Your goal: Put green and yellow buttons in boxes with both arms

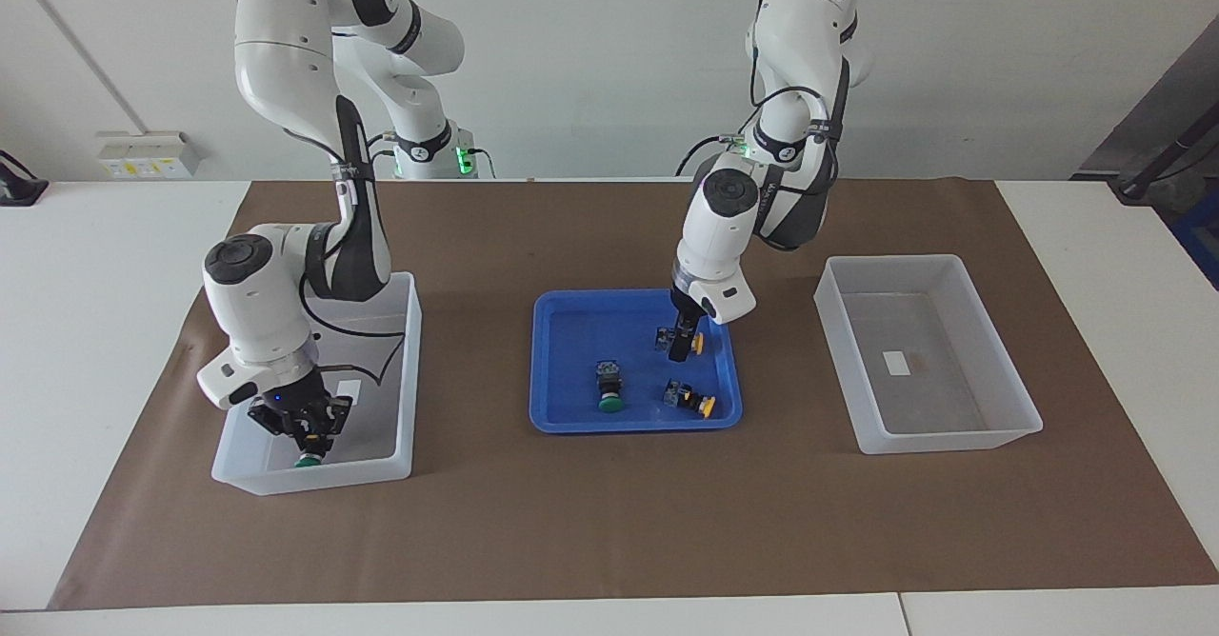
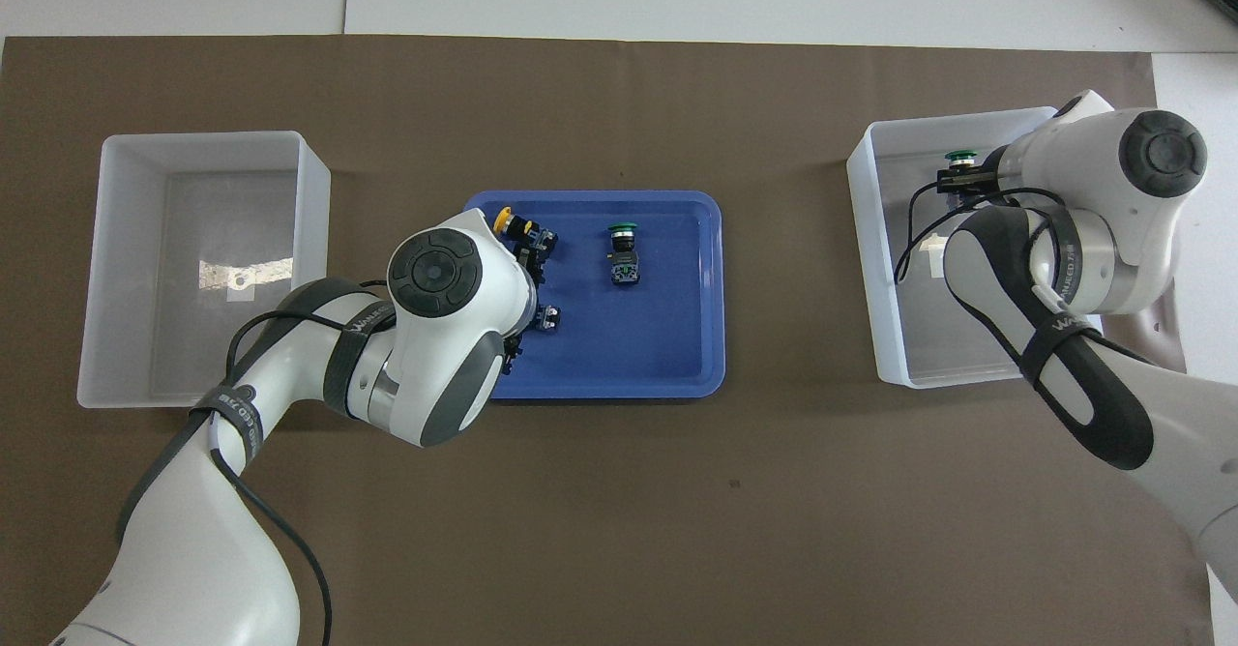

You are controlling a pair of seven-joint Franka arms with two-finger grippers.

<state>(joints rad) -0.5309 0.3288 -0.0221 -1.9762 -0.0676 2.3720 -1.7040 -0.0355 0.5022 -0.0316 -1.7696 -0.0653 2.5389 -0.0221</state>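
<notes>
place: a robotics lab or test bench.
arms: two white jointed arms (image 1: pixel 286 65) (image 1: pixel 800 55) stand at the top of the facing view, green lights at their bases.
table: white table (image 1: pixel 114 331) under a brown paper mat (image 1: pixel 609 522).
wall: bare pale wall, with a labelled socket strip (image 1: pixel 143 153) at the upper left of the facing view.
wares: translucent bins (image 1: pixel 924 350) and a blue tray (image 1: pixel 571 369) mid-frame.
</notes>
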